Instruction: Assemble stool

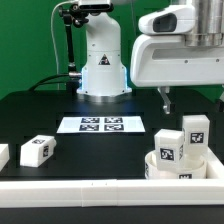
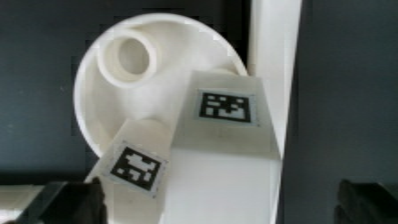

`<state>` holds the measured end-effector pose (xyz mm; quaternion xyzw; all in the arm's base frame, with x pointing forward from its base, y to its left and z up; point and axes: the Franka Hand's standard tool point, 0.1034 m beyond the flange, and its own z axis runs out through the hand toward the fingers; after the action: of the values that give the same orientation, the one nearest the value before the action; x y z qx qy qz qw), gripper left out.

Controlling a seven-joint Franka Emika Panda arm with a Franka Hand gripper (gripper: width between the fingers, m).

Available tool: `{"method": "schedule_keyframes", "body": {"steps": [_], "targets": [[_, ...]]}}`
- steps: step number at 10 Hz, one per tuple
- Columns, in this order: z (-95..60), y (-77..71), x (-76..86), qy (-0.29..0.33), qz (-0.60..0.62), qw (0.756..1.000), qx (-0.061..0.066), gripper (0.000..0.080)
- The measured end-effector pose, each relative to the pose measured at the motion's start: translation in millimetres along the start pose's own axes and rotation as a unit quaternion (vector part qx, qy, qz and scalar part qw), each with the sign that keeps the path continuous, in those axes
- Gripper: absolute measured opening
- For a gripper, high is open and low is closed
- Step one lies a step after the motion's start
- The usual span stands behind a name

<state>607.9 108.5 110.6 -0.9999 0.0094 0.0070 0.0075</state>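
Note:
The round white seat disc [image 1: 181,168] lies at the exterior view's lower right, against the rail. Two white blocky legs with marker tags stand on it, one shorter [image 1: 166,146] and one taller [image 1: 195,131]. My gripper [image 1: 194,98] hangs open just above the taller leg and is empty. In the wrist view the disc [image 2: 146,75] shows a round hole, and a tagged leg [image 2: 222,150] rises toward the camera between my dark fingertips [image 2: 36,203]; the gripper [image 2: 199,208] is not touching it. Another loose leg [image 1: 37,150] lies at the exterior view's left.
The marker board [image 1: 103,124] lies flat in front of the robot base [image 1: 103,70]. A long white border rail [image 1: 90,193] runs along the near edge and shows in the wrist view [image 2: 276,40]. A further white piece [image 1: 3,156] sits at the left edge.

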Motion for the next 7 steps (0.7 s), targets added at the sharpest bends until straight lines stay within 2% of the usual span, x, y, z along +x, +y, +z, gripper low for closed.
{"method": "schedule_keyframes", "body": {"steps": [2, 3, 5, 7], "targets": [[2.2, 1.0, -0.5, 0.000, -0.002, 1.000, 0.003, 0.0649], [7.8, 3.3, -1.8, -0.003, 0.002, 1.000, 0.010, 0.0649], [11.1, -1.6, -2.8, -0.005, 0.016, 1.000, 0.018, 0.0649], [12.8, -2.3, -3.5, -0.006, 0.019, 1.000, 0.020, 0.0649]]}}
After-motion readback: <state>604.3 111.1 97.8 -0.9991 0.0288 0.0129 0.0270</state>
